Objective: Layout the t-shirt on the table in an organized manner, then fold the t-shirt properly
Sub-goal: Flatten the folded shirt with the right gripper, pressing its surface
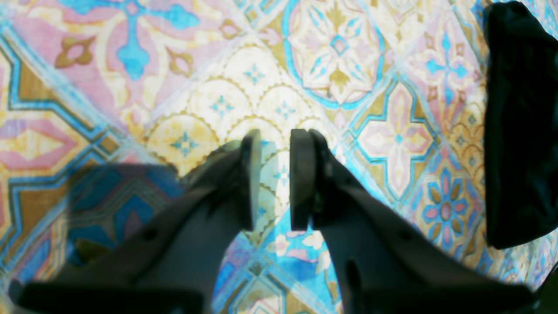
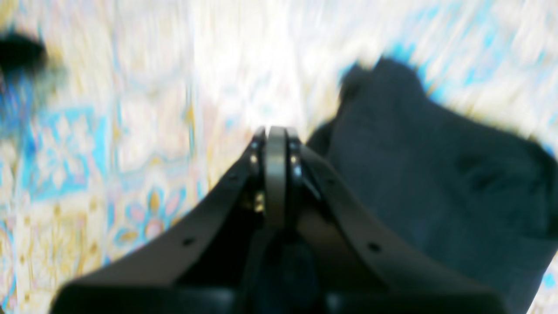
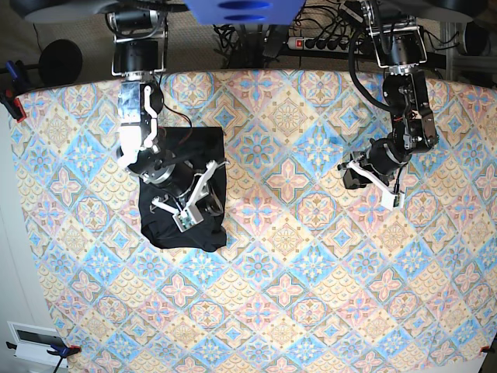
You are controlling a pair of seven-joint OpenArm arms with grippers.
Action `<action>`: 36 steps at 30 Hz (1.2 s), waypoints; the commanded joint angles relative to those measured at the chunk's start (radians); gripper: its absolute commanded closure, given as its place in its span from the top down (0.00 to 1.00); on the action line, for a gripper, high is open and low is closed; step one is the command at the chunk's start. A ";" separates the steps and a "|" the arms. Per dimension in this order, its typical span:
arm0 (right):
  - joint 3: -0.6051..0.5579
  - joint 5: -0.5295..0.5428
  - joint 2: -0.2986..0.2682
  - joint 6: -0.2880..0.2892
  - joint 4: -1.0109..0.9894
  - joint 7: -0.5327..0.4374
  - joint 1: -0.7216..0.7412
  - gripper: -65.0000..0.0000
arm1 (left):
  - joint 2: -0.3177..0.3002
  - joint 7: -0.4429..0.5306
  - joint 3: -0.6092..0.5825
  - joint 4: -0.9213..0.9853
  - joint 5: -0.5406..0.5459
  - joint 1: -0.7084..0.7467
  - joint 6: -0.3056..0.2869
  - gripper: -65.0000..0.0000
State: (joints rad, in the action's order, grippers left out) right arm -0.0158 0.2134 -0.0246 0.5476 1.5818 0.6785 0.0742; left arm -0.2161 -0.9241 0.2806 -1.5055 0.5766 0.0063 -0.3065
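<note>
- The left tool [image 1: 275, 179] is seen with its jaws parted by a narrow gap; nothing is held between them, and only the patterned cloth of the desk [image 1: 183, 87] is visible through the gap.
- In the base view the left tool [image 3: 392, 198] is found over bare desk [image 3: 311, 311], well apart from the t-shirt [image 3: 203, 155].
- The right tool [image 2: 275, 144] is observed with its pads pressed together; no fabric is seen between them.
- In the base view the right tool [image 3: 186, 220] is positioned above the t-shirt.
- The t-shirt is located on the desk as a compact, roughly rectangular black bundle, partly covered by the right arm.
- In the left wrist view the t-shirt [image 1: 521, 131] is recorded at the frame's right edge.
- The right wrist view is blurred; the t-shirt [image 2: 436, 174] is seen just beside the tool.
</note>
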 commanded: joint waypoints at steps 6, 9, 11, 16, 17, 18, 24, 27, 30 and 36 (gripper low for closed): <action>0.027 0.008 -0.010 0.007 -0.041 -0.004 0.037 0.00 | -0.009 0.015 0.003 -0.019 0.013 -0.009 -0.003 0.16; 0.050 0.008 -0.016 0.007 -0.060 -0.004 0.065 0.00 | -0.009 0.015 0.003 -0.019 0.013 -0.012 -0.003 0.16; 0.050 0.008 -0.018 0.007 -0.060 -0.004 0.075 0.00 | -0.009 0.015 0.003 -0.019 0.013 -0.013 -0.003 0.16; 0.050 0.008 -0.057 0.007 -0.060 -0.009 0.085 0.00 | -0.007 0.015 0.003 -0.019 0.013 -0.013 -0.003 0.16; 0.050 0.008 -0.057 0.007 -0.062 -0.021 0.101 0.00 | -0.004 0.017 0.003 -0.019 0.012 -0.013 -0.003 0.16; 0.050 0.008 -0.057 0.007 -0.065 -0.032 0.123 0.00 | 0.004 0.017 0.003 -0.017 0.012 -0.013 -0.003 0.16; 0.049 0.007 -0.061 0.007 -0.191 -0.070 0.144 0.00 | 0.013 0.017 0.003 -0.017 0.012 -0.013 -0.003 0.16; 0.043 0.007 -0.059 0.007 -0.226 -0.090 0.144 0.00 | 0.013 0.017 0.003 -0.017 0.012 -0.015 -0.003 0.16; 0.041 0.005 -0.057 0.007 -0.263 -0.110 0.144 0.00 | 0.013 0.017 0.003 -0.017 0.012 -0.015 -0.003 0.16; 0.041 0.004 -0.054 0.007 -0.381 -0.184 0.144 0.00 | 0.013 0.017 0.003 -0.017 0.012 -0.015 -0.003 0.16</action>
State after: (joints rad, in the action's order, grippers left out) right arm 0.0235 0.2264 -0.0750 0.5507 1.1877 0.4759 0.1932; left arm -0.1963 -0.9218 0.2806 -1.5051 0.5728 0.0074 -0.3061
